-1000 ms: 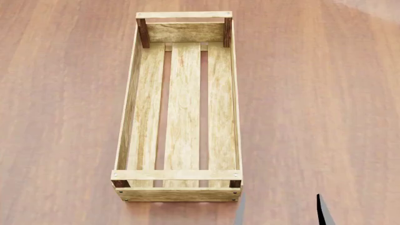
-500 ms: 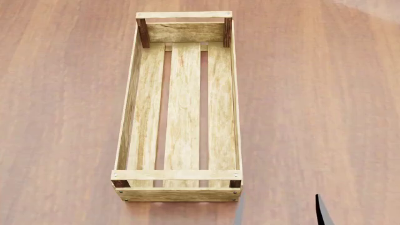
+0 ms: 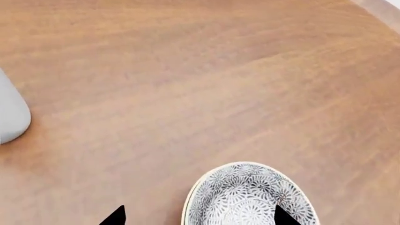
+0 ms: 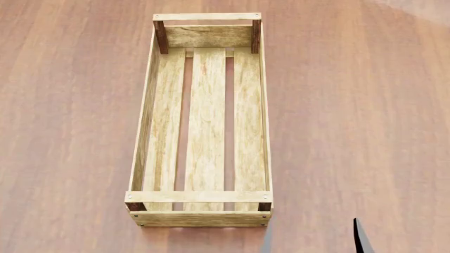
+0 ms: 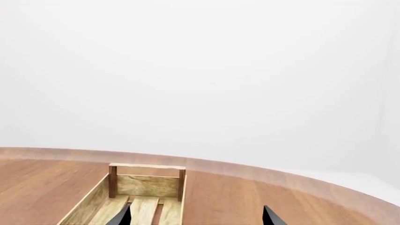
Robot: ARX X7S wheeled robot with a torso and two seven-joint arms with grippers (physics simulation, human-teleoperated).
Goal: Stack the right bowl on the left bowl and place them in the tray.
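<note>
left wrist view: left tool (image 3: 196, 216) wide open over bowl (image 3: 250, 197).

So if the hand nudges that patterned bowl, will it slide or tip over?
The bowl sits upright on the smooth wooden table, so it would likely slide rather than tip. Its glazed-looking surface suggests it is stiff, probably slippery and breakable. The left hand appears open around it, not gripping.

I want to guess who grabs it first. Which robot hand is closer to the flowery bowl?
Left. The left hand hangs right over the flowery bowl. The right hand faces the tray, no bowl in its view.
</note>
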